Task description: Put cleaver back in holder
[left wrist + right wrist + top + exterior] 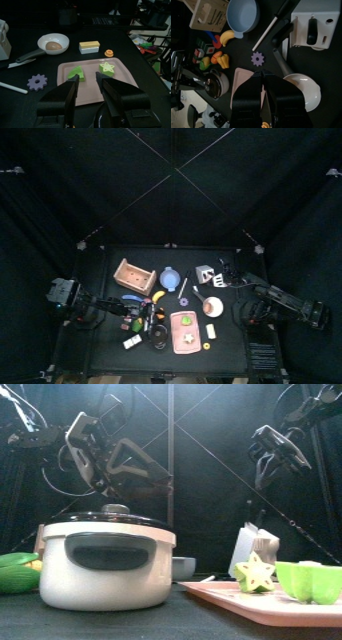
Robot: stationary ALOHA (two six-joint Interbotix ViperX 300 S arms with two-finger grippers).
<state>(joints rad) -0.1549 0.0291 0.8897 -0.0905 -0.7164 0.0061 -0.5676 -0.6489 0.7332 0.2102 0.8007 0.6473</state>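
The holder (319, 24), a white block with a darker slotted face, stands near the table's back right; it also shows in the top view (207, 274) and at the edge of the left wrist view (4, 42). A dark handle (311, 31) sits against its face and a grey flat piece (284, 46) lies beside it; I cannot tell which is the cleaver. My right gripper (261, 76) hangs above the table short of the holder, jaws together and empty. My left gripper (87, 82) is open left of the pink tray (123, 82).
A white pot (107, 559) stands near the front. A blue bowl (243, 14), a tan wooden tray (134, 276), a purple gear (258, 59), a white stick (271, 27) and a small white pan (301, 87) lie around the holder. Green pieces (75, 74) lie on the pink tray.
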